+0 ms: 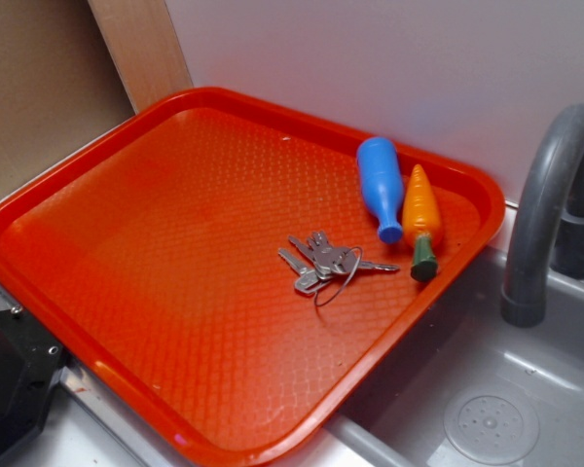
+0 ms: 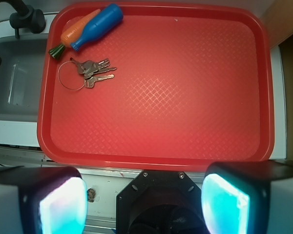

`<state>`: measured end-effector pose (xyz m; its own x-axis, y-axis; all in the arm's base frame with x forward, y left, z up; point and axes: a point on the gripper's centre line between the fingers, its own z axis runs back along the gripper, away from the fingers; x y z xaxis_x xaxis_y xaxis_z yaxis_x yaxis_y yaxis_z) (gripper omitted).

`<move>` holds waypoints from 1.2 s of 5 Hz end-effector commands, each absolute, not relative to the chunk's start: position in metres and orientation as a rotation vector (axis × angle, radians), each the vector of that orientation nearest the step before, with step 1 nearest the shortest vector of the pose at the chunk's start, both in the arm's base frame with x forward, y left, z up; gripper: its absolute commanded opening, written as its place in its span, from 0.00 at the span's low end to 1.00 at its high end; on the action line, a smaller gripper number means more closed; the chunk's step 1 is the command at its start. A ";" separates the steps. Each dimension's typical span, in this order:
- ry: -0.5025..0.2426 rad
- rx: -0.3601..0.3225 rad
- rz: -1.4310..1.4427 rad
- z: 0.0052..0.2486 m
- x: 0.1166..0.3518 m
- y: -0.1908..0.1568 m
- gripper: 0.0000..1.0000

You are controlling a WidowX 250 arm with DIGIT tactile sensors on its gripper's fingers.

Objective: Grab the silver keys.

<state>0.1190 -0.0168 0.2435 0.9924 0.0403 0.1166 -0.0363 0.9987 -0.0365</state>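
Several silver keys (image 2: 92, 71) lie flat on the red tray (image 2: 185, 97), just below the toy carrot (image 2: 74, 30) and blue bottle (image 2: 96, 27).
Light, hard, slippery and loose on their ring, they likely grip best at the stacked middle; the pincer (image 2: 144, 200) hangs open, well apart.
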 end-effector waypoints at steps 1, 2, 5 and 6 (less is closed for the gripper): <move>-0.118 -0.034 0.038 0.244 0.119 -0.017 1.00; -0.231 -0.167 0.125 0.226 0.141 -0.014 1.00; -0.296 -0.169 0.008 0.206 0.163 -0.094 1.00; -0.320 -0.106 0.049 0.203 0.157 -0.114 1.00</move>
<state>0.1548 -0.1068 0.1917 0.9570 0.0673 0.2821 -0.0454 0.9955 -0.0833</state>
